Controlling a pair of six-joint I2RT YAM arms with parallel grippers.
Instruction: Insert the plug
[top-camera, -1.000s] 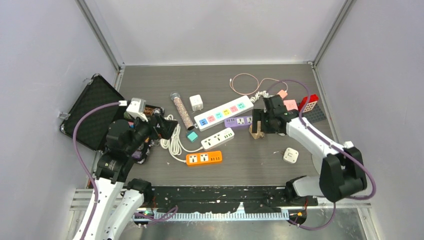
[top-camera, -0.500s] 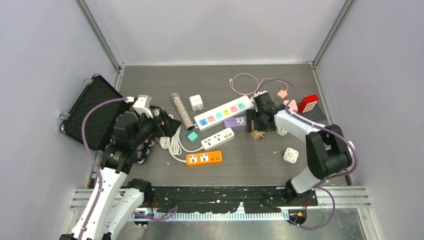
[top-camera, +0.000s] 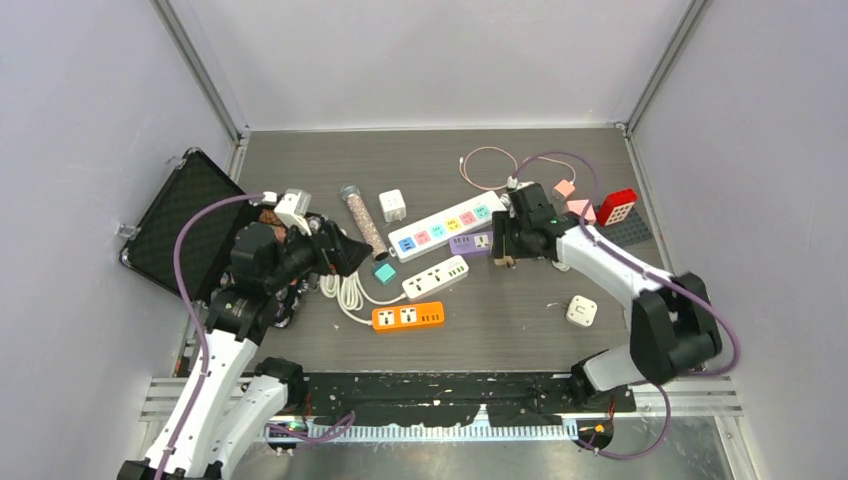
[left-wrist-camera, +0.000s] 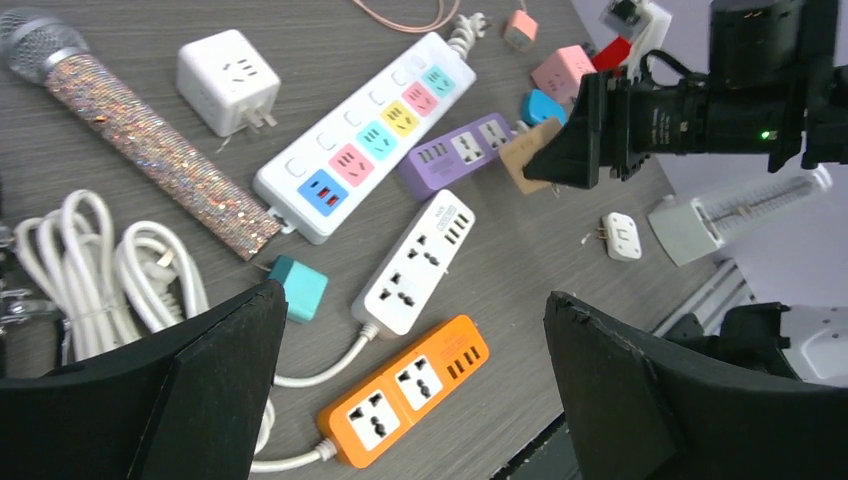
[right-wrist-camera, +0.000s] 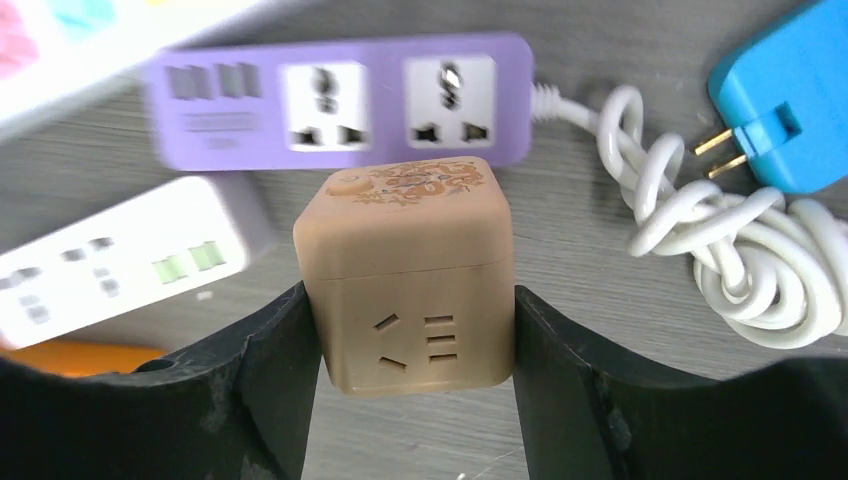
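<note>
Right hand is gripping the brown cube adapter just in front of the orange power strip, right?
Not orange: the right wrist view shows the right hand gripping the brown cube adapter just in front of the purple power strip.

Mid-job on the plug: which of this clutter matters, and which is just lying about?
Job: tan cube plug, gripped by the right gripper; purple power strip just ahead of it, likely the socket.

Lying about: long white strip, small white strip, orange strip, glitter microphone, white charger cube, blue plug, coiled white cord.
</note>
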